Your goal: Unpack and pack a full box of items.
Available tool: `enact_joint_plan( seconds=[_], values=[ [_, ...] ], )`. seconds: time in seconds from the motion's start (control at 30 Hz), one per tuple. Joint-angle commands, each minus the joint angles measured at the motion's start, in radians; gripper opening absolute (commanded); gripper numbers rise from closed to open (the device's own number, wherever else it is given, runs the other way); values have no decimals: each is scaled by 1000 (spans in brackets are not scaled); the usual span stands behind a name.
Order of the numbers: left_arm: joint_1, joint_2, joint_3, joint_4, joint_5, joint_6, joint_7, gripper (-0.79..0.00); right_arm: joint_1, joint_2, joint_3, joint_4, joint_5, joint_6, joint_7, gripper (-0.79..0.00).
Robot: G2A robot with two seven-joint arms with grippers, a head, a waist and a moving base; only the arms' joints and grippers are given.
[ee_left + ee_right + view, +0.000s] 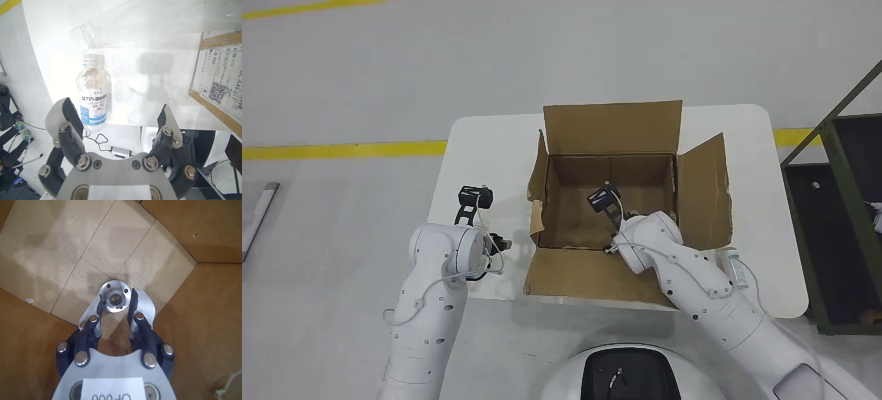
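An open cardboard box point(612, 128) stands mid-table with its flaps spread. My right gripper point(603, 198) is down inside it, and in the right wrist view it point(117, 294) is part open around a round metal flange point(115, 298) resting on the box floor point(75, 247). My left gripper point(474, 198) hangs over the table to the left of the box. In the left wrist view it point(115, 104) is open and holds nothing. A clear bottle point(93, 94) with a blue-and-white label lies on the table close to one of its fingers point(72, 113).
A crumpled clear plastic item point(88, 36) lies just beyond the bottle. The box's outer wall point(217, 75) carries a shipping label. A small white-and-blue item point(737, 268) lies right of the box. A dark rack point(842, 230) stands past the table's right edge.
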Motion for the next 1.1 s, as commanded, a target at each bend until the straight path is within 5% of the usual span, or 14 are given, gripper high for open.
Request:
enact_joint_plan(
  seconds=[0.0,0.87,1.03,1.07],
  values=[
    [0,0,0,0,0,0,0,0,4,-3,1,11,1,-2,-2,-456],
    [0,0,0,0,0,0,0,0,30,-38,9,114,8,-27,-27,-489],
    [0,0,0,0,0,0,0,0,31,-43,12,122,6,-30,-29,-557],
    [0,0,0,0,0,0,0,0,31,-44,13,124,5,-31,-29,-631]
  ],
)
